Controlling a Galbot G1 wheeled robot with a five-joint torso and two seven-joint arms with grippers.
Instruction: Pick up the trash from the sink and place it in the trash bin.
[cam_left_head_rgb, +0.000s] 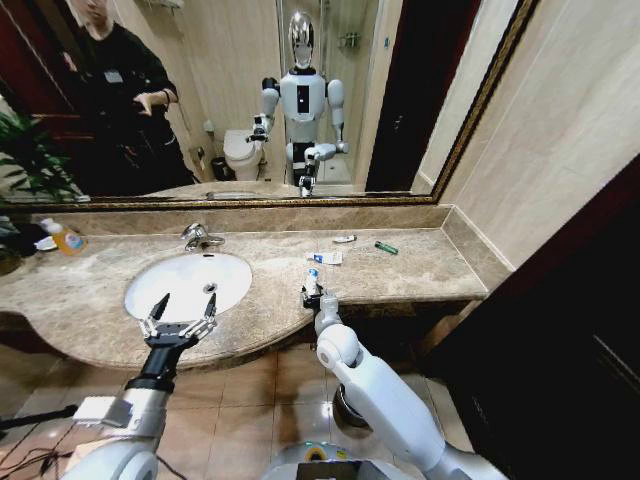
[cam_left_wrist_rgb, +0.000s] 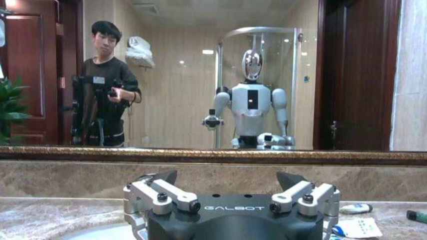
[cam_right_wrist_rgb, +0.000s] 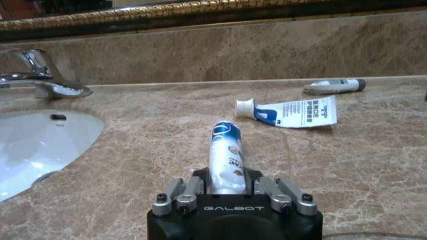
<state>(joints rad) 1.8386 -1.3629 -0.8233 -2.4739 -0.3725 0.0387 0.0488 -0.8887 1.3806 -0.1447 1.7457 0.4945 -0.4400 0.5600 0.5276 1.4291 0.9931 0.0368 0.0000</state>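
Right gripper (cam_right_wrist_rgb: 227, 192), jaws closed on a white tube (cam_right_wrist_rgb: 225, 155) at the bench (cam_left_head_rgb: 420, 270) front edge; I lift straight before swinging away; remaining tubes (cam_left_head_rgb: 323, 257) lie at one o'clock; left gripper (cam_left_head_rgb: 182, 312), jaws wide, hovers over the sink (cam_left_head_rgb: 185, 280).

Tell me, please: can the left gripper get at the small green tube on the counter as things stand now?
Probably not easily. The left gripper hangs open over the sink, while the green tube lies far across the countertop, beyond the right gripper, which holds a white tube.
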